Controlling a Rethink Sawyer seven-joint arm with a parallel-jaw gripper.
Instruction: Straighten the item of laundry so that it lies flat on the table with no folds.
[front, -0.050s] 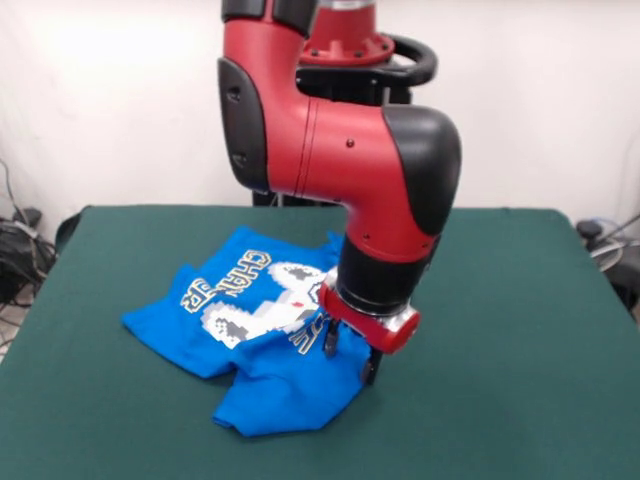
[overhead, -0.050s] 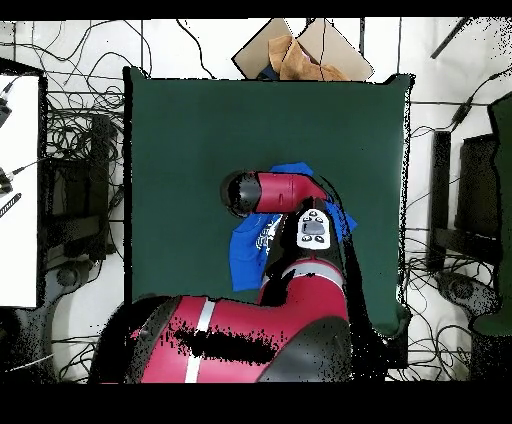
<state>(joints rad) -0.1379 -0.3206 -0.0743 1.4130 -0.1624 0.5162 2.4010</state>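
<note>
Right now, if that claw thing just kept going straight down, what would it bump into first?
Most likely the blue T-shirt: the gripper points down at its edge. Depth is unclear, so it might meet the green table alongside.

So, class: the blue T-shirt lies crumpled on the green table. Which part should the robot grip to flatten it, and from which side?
Probably the folded-under bottom corner of the T-shirt, nearest the camera in the front view. It points outward with bare table beyond it, so come from above and pull it away from the print. The end effector sits at the shirt's right edge.

We read part of yellow-white lettering, "CHANGER", on the blue shirt (front, -0.050s: 250, 340), left of the fingers (front, -0.050s: 330, 342) in the front view. No other text is legible.
</note>
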